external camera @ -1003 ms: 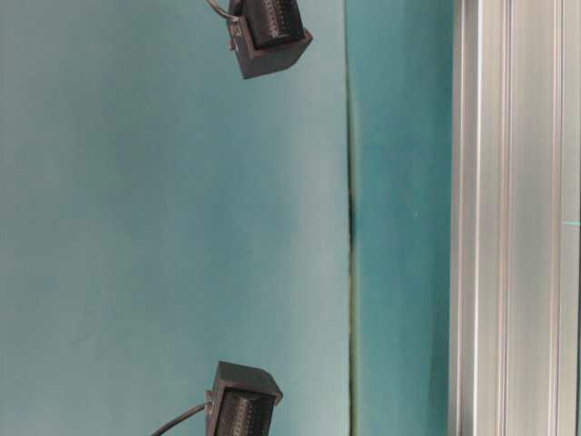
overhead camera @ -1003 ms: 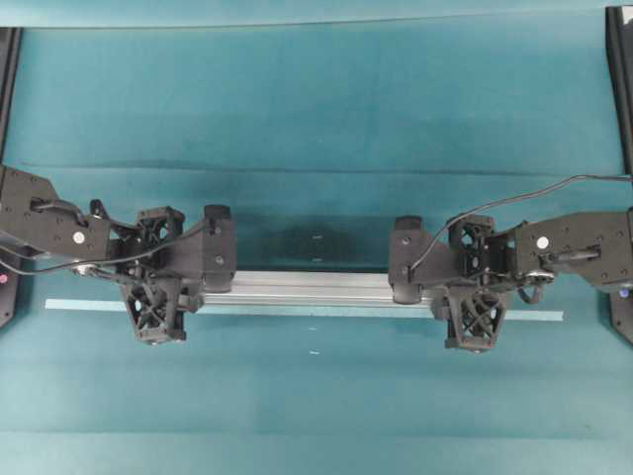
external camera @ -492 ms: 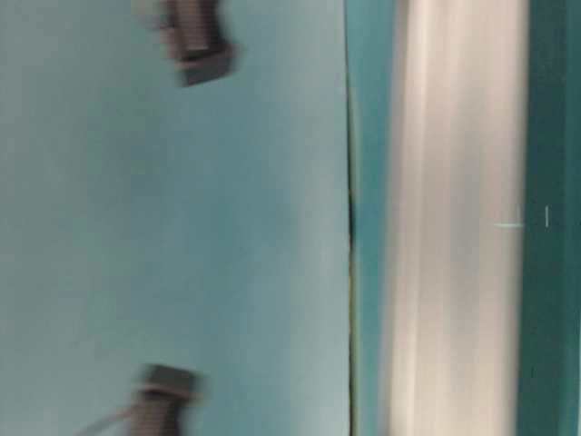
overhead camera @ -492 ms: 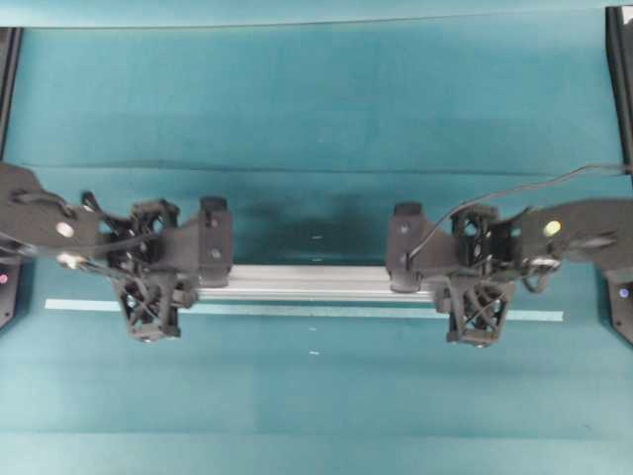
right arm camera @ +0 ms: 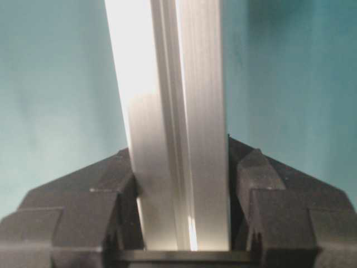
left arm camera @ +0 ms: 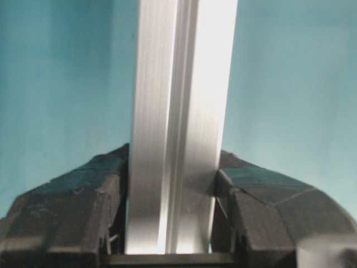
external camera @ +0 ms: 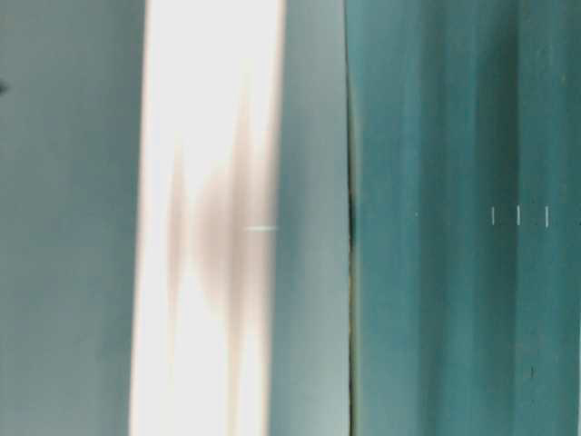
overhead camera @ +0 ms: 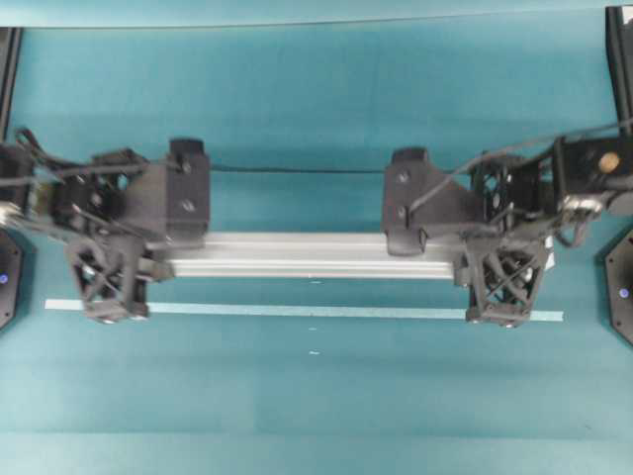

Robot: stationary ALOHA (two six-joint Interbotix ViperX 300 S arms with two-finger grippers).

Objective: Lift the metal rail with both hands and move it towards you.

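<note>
The metal rail [overhead camera: 297, 255] is a long silver grooved bar held level above the teal table [overhead camera: 316, 99], crosswise in the overhead view. My left gripper [overhead camera: 119, 255] is shut on its left end and my right gripper [overhead camera: 504, 253] on its right end. The left wrist view has the rail [left arm camera: 178, 111] pressed between both black fingers [left arm camera: 83, 195] of the left gripper [left arm camera: 173, 184]. The right gripper [right arm camera: 181, 173] clamps the rail [right arm camera: 167, 100] the same way. From table level the rail [external camera: 209, 227] is a bright blurred band.
A thin pale tape strip [overhead camera: 297, 311] lies flat on the table just in front of the rail. Black arm bases stand at the left edge [overhead camera: 8, 287] and the right edge [overhead camera: 621, 297]. A seam [external camera: 350, 218] runs across the teal cover.
Both grippers have risen with the rail, which now hangs off the table and away from the tape strip. At table level the rail has swept from the right side to the left.
</note>
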